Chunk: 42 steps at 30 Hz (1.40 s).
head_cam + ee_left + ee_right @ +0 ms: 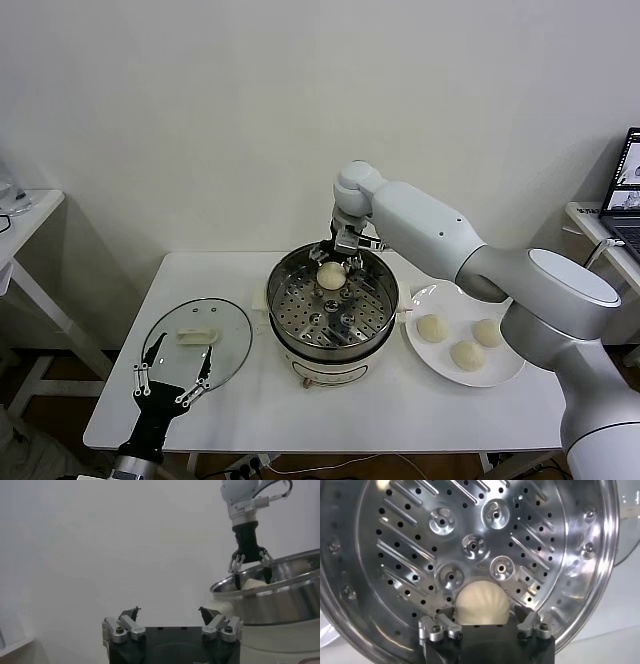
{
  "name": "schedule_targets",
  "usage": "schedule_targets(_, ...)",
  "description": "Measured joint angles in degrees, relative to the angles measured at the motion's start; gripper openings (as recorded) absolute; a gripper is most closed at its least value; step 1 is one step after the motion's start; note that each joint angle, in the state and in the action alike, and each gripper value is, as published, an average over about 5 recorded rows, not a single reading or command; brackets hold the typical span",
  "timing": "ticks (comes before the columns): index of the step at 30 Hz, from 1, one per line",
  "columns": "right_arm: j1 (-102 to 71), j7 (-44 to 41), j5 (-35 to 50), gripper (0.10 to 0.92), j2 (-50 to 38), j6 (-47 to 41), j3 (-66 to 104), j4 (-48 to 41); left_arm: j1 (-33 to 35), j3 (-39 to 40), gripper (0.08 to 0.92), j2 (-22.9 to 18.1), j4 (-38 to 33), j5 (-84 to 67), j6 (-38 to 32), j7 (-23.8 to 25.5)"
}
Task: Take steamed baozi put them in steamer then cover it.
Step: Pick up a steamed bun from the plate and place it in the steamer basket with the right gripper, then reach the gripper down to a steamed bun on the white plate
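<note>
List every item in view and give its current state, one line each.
steamer: uncovered, one bun inside
baozi in the steamer: resting on the perforated tray
three baozi: waiting on the plate
plate: holds three buns
glass lid: off, flat on table
right gripper: open around the bun
left gripper: open, over lid

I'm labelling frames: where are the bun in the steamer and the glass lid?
Cream-white pleated bun (482,601), right wrist view, its pinched top.
Round clear glass lid with white handle (232,330), head view, bare glass near its rim.
</note>
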Motion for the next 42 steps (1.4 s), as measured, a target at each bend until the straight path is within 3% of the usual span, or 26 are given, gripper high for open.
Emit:
schedule_targets(9,6.62,-0.88,17.64,0.823,-11.20,-16.54,-5.58,8.20,0.35,-0.34,0.823,0.16,-0.62,0.10,0.26,0.02)
schedule_targets(20,10.40,-0.29,36.94,0.823,-24.99,-35.85,-15.77,8.91,0.12,0.38,0.823,0.36,-0.91,0.53,0.38,0.08)
schedule_targets(28,6.29,1.07,40.83,0.823,-28.46,-41.93,-18.79,8.01,0.19,0.06,0.823,0.24,-0.94,0.73,0.78,-0.05)
schedule_targets(42,-2.14,4.38,40.21,0.823,-27.90,-46.17,-18.00,3.77,0.87,-0.35,0.823,-0.15,-1.26,1.39,1.25,-0.25)
